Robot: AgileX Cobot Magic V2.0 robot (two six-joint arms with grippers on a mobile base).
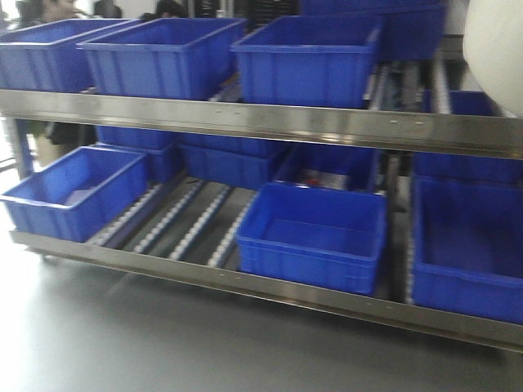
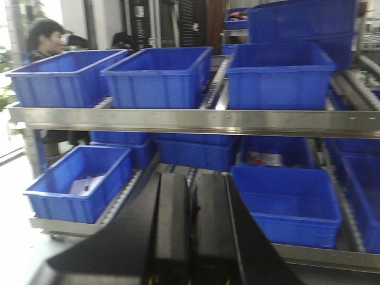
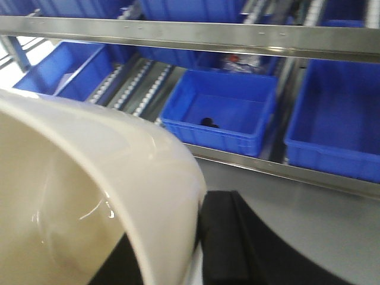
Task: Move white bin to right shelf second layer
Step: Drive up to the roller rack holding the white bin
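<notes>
Facing the roller rack (image 1: 270, 121), my right jaws clamped the white bin (image 1: 494, 37) high for shelving, while my left jaws sat closed, empty.

Three top crates (image 1: 163, 61) stand in a row. Below them, the left crate (image 1: 49, 216) holds something pale (image 2: 86, 184), the middle crate (image 1: 302, 265) holds a small dark object (image 3: 208, 123), and the right crate (image 1: 466, 286) is larger. The back crate (image 2: 297, 149) behind the middle one holds red-and-white items too blurred to name. A person (image 2: 46, 38) is beyond the crates at far left, and a grey floor (image 1: 122, 343) lies in front.
</notes>
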